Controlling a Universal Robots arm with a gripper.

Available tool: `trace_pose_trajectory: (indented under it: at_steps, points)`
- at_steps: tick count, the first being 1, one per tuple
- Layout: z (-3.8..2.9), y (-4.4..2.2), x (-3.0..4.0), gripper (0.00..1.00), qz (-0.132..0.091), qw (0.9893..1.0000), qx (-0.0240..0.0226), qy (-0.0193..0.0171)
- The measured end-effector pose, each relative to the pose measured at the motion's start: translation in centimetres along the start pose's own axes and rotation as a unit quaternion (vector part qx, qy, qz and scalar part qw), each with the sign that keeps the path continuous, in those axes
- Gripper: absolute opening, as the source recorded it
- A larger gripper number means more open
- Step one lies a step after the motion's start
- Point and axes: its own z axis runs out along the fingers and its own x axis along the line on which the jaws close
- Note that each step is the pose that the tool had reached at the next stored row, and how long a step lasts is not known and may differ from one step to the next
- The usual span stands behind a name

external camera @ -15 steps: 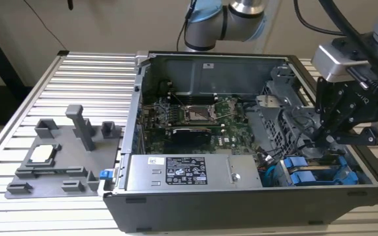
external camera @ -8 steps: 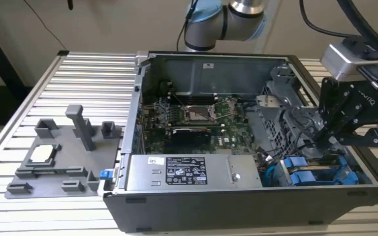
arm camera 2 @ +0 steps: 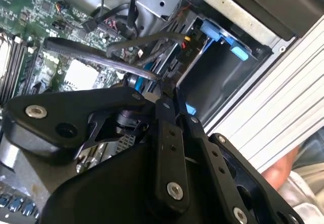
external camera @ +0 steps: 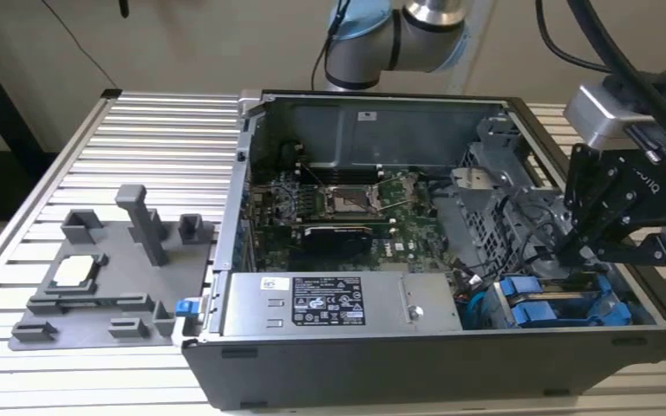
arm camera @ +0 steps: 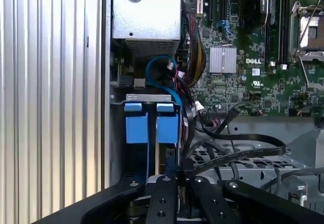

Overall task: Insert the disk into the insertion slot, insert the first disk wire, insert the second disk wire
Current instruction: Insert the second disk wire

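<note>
Looking into the open computer case, I see the disk in its blue carrier already seated in the insertion slot, beside the grey power supply box. My gripper points down right over that slot, fingers nearly closed around a black cable.

This is a robotics lab or test workshop. An opened computer case lies on its side on a ribbed aluminium-profile table, its green motherboard exposed. Behind the case rises the grey-and-blue joint of an industrial robot arm. Beside the case, toward the exterior view's left, a grey moulded fixture plate with upright holders rests on the same table. A plain wall stands behind the case.
</note>
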Motion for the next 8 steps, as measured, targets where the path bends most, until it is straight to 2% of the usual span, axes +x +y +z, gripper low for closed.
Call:
trace_pose_trajectory:
  at_steps: [8]
  points:
    - [0.99,-0.13,0.14,0.16,0.006,1.0000,0.0002,-0.0001]
